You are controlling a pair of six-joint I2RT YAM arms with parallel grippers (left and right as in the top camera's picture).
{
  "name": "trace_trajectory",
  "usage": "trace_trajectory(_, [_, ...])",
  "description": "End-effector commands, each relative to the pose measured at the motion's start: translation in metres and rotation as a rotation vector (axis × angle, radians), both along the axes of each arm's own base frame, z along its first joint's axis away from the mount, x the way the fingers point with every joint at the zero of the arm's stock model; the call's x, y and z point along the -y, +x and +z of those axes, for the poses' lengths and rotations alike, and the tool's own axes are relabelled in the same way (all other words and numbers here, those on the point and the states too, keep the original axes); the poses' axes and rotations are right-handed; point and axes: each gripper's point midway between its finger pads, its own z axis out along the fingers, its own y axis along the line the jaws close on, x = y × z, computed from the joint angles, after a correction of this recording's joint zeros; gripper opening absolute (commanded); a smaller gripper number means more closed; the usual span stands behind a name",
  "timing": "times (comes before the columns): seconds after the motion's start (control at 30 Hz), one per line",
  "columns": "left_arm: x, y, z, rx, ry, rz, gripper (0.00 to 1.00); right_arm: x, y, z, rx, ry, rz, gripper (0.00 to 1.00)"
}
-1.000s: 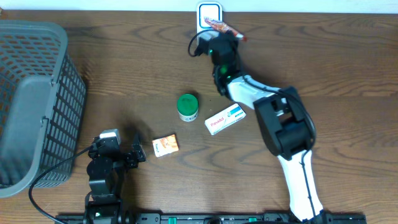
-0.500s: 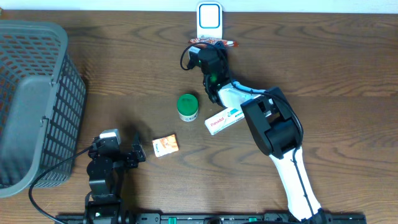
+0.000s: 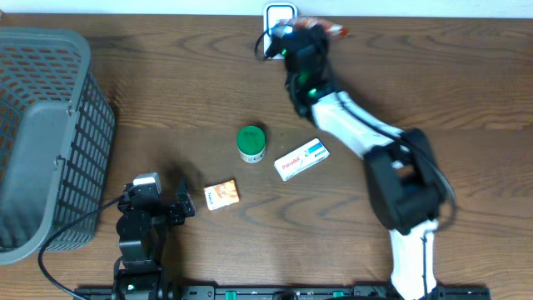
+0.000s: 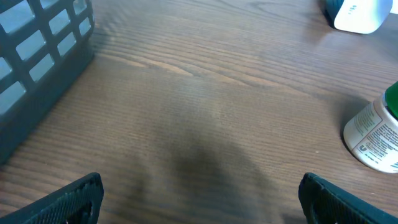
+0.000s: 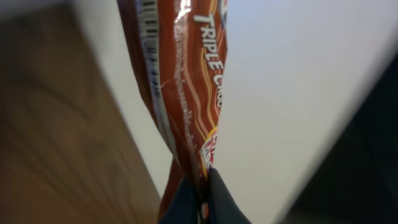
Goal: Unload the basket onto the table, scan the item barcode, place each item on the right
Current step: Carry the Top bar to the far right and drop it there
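I note the right gripper [image 5: 200, 190] pinching the red snack wrapper [image 5: 186, 93] beside the scanner [image 3: 278, 12]. The left gripper [image 4: 200, 194] has its fingers spread wide.

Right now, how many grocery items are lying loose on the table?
3: a green-lidded round white jar mid-table, a white rectangular cardboard box just right of it, and a small orange-and-white carton nearer the left tool. The grey mesh basket may hide more.
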Motion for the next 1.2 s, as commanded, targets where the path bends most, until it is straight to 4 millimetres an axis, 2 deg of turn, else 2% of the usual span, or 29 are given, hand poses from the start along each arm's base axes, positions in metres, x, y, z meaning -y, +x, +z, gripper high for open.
trace_trajectory(0.0, [0.000,-0.006,-0.014,-0.052,0.007,-0.006,0.99,0.073,-0.016,0.055,0.142,0.156,-0.264,0.01])
trace_trajectory(0.1, [0.000,-0.006,-0.013,-0.050,0.007,-0.006,0.98,0.126,-0.037,0.058,0.133,0.237,-0.424,0.01])
trace_trajectory(0.2, [0.000,-0.006,-0.013,-0.051,0.007,-0.006,0.98,0.173,-0.067,0.043,0.081,0.336,-0.576,0.01])
trace_trajectory(0.4, [0.000,-0.006,-0.013,-0.050,0.007,-0.006,0.98,0.250,-0.127,-0.019,-0.089,0.586,-0.873,0.01])
trace_trajectory(0.57, [0.000,-0.006,-0.014,-0.052,0.007,-0.006,0.99,0.312,-0.166,-0.060,-0.117,0.730,-1.085,0.01])
trace_trajectory(0.73, [0.000,-0.006,-0.014,-0.051,0.007,-0.006,0.99,0.356,-0.190,-0.092,-0.116,0.825,-1.182,0.01])
trace_trajectory(0.87, [0.000,-0.006,-0.014,-0.052,0.007,-0.006,0.99,0.390,-0.203,-0.104,-0.043,0.858,-1.237,0.01])
trace_trajectory(1.03, [0.000,-0.006,-0.014,-0.051,0.007,-0.006,0.99,0.404,-0.206,-0.117,-0.029,0.970,-1.231,0.01])
trace_trajectory(1.13, [0.000,-0.006,-0.014,-0.051,0.007,-0.006,0.99,0.421,-0.217,-0.116,0.000,0.977,-1.269,0.01])
trace_trajectory(1.17, [0.000,-0.006,-0.014,-0.051,0.007,-0.006,0.99,0.427,-0.221,-0.115,0.011,0.978,-1.286,0.04])
